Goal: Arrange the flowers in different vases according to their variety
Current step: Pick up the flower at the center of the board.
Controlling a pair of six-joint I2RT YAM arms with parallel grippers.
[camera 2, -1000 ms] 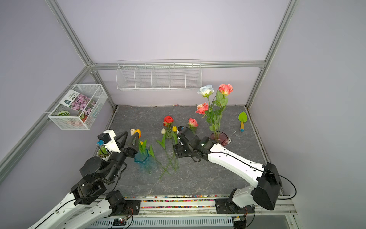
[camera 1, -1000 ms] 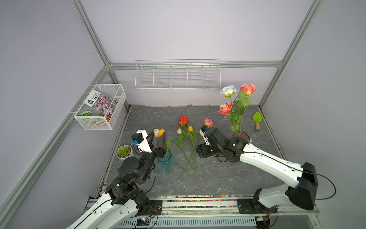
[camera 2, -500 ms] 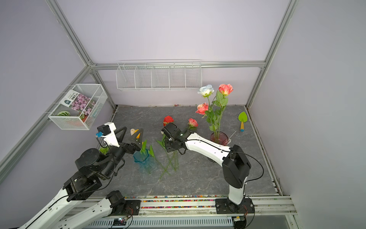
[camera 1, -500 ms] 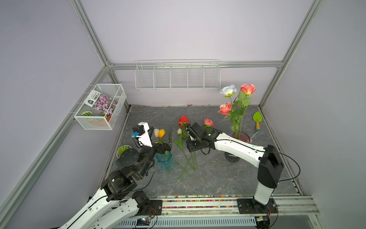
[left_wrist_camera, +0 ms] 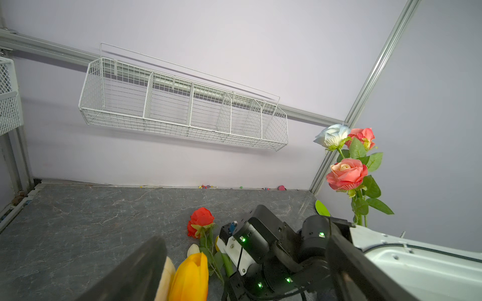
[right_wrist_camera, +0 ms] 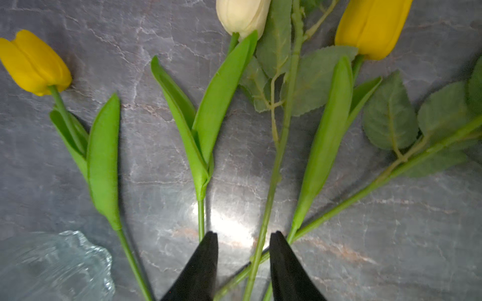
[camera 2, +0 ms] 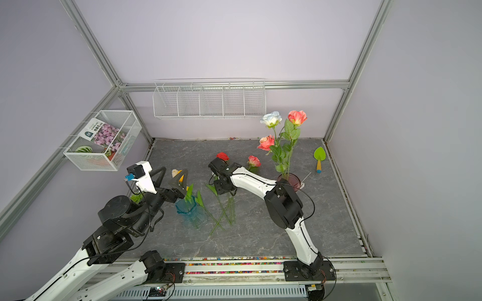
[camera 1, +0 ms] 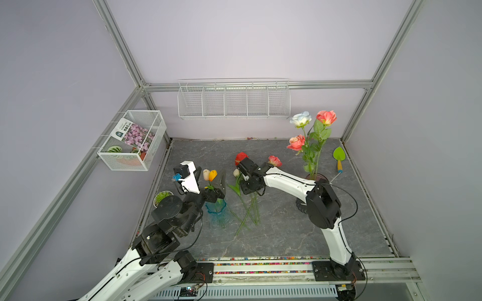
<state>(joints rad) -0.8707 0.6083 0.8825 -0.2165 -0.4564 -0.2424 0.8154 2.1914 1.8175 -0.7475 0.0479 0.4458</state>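
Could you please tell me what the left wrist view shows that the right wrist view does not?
Only the left wrist view: the wire wall rack, the upright roses and the bloom of the red rose. Only the right wrist view: the teal vase and the right claw straddling crossed stems. Both: the grey tabletop and, likely, the lying cream tulip.

The loose stems [right_wrist_camera: 275,177] fanned across mid-bench [camera 2: 247,242] crowd the gap between the teal vase [camera 2: 186,208] and the maroon vase [camera 2: 288,179] of tall roses [camera 2: 285,148], while the near strip and the side toward the trowel [camera 2: 319,156] lie open.
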